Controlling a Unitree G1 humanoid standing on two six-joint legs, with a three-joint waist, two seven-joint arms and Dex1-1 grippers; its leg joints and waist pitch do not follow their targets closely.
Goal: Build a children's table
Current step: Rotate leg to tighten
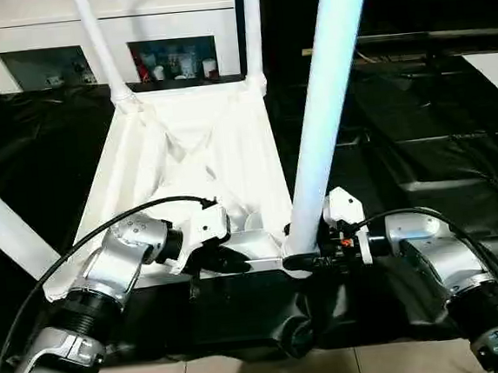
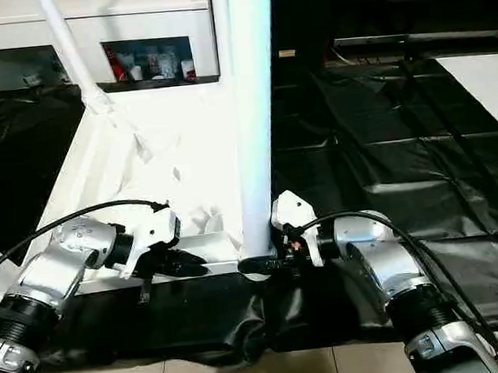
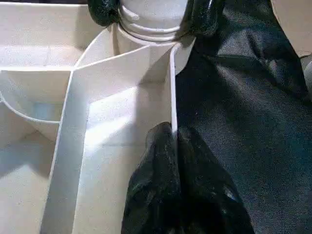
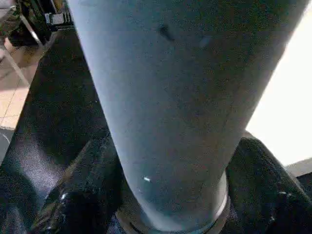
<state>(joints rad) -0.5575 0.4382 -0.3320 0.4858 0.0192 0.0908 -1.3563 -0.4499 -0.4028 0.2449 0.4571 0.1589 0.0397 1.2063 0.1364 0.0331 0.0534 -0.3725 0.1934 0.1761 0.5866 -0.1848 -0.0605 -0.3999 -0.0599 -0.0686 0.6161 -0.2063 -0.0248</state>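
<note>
Left tool (image 1: 225, 260) clamped on upturned children's table (image 1: 203, 156) rim for bracing; right tool (image 1: 312, 259) was closed around near-corner leg (image 1: 325, 110), seating it.

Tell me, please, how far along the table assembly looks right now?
All four legs stand in the corner sockets of the upturned table top, so it looks nearly finished. In hand: the right gripper sits around the base of the near leg, while the left gripper pinches the top's rim. Left: seating that leg fully and turning the table upright.
</note>
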